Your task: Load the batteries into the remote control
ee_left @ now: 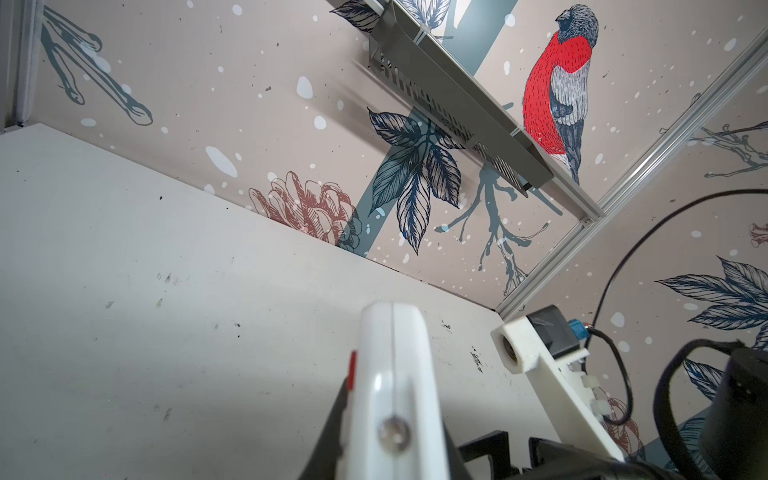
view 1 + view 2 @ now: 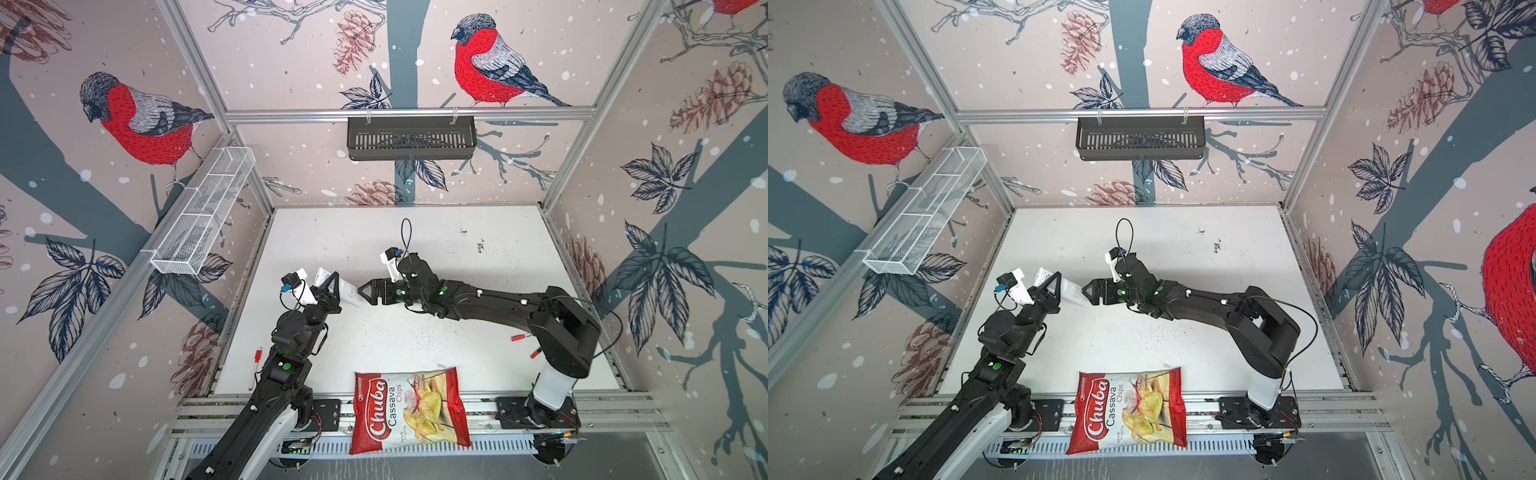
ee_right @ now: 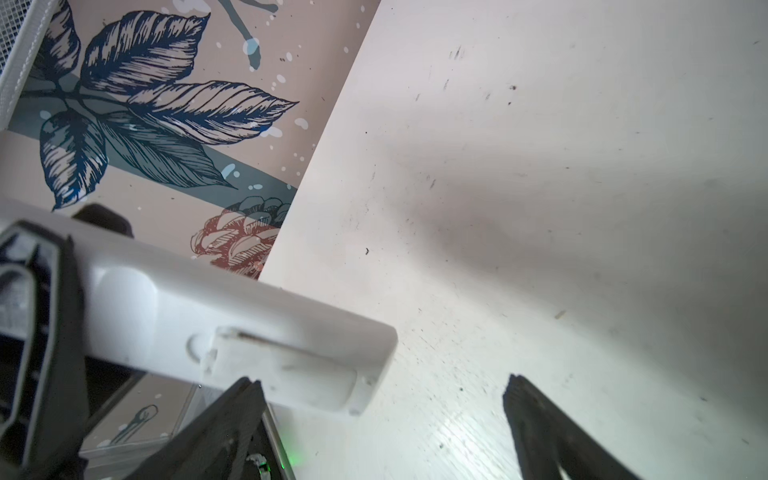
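Your left hand [image 2: 332, 293] is closed on the remote control [image 2: 349, 293] and holds it in the air above the tabletop [image 2: 457, 257]. Your right hand [image 2: 363, 294] stands wide open at the remote's free end. Whether it touches, you cannot tell.

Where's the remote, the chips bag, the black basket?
remote control [image 2: 348, 292]: in a top view, white free end.
chips bag [image 2: 409, 409]: in a top view, front middle.
black basket [image 2: 411, 139]: in a top view, high on the back wall.
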Tool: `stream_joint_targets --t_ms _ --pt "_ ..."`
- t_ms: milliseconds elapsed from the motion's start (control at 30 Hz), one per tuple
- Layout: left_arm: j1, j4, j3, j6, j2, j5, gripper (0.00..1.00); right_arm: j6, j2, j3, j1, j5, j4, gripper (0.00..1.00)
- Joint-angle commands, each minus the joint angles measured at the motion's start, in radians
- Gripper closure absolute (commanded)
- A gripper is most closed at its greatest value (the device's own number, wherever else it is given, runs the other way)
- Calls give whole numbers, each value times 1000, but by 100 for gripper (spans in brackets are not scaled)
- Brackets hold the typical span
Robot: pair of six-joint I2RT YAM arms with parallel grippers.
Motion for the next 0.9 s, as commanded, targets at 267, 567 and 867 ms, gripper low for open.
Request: stream_joint_targets --t_ms 267,567,867 --pt "0 -51 116 -14 84 242 100 -717 -275 -263 21 -104 170 4" --pt "0 -67 147 -29 112 402 100 -826 -275 -294 89 24 292 11" --pt "-1 -18 135 -43 129 454 100 -813 -214 -247 115 125 336 24"
